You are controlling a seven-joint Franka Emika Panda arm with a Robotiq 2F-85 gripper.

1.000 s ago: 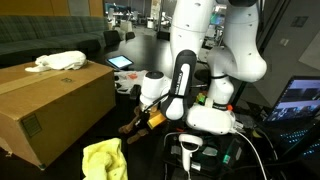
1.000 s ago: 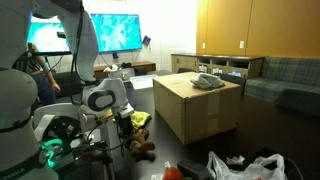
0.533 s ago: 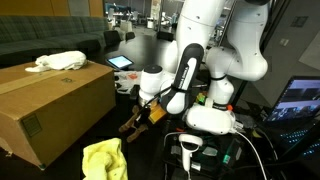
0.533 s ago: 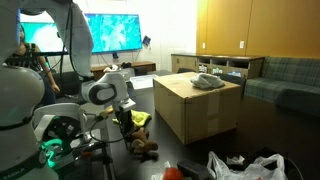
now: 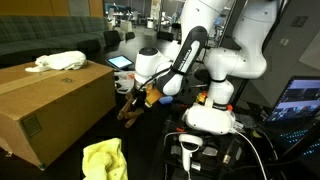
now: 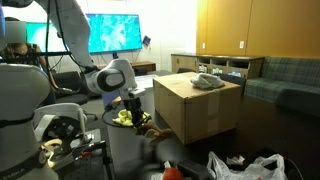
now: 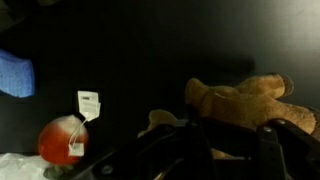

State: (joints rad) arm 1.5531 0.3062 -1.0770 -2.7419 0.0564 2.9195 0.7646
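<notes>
My gripper (image 5: 141, 97) is shut on a brown plush toy (image 5: 132, 109) and holds it in the air beside a large cardboard box (image 5: 55, 105). In the other exterior view the gripper (image 6: 133, 104) hangs left of the box (image 6: 195, 112), with the plush toy (image 6: 141, 124) dangling below it. In the wrist view the gripper (image 7: 228, 142) comes in from the bottom. Its dark fingers (image 7: 185, 145) are closed on the plush toy (image 7: 245, 100), which fills the right side. A white cloth (image 5: 58, 61) lies on top of the box.
A yellow cloth (image 5: 103, 158) lies on the table by the box. A red ball-like thing (image 7: 60, 140) with a white tag (image 7: 89, 102) and a blue thing (image 7: 12, 75) lie below. A white plastic bag (image 6: 245, 167), a couch (image 6: 285, 82) and a lit screen (image 6: 105, 32) stand around.
The arm has risen and swung toward the box, carrying the brown plush toy up off the table with it. The box and the cloths have not moved.
</notes>
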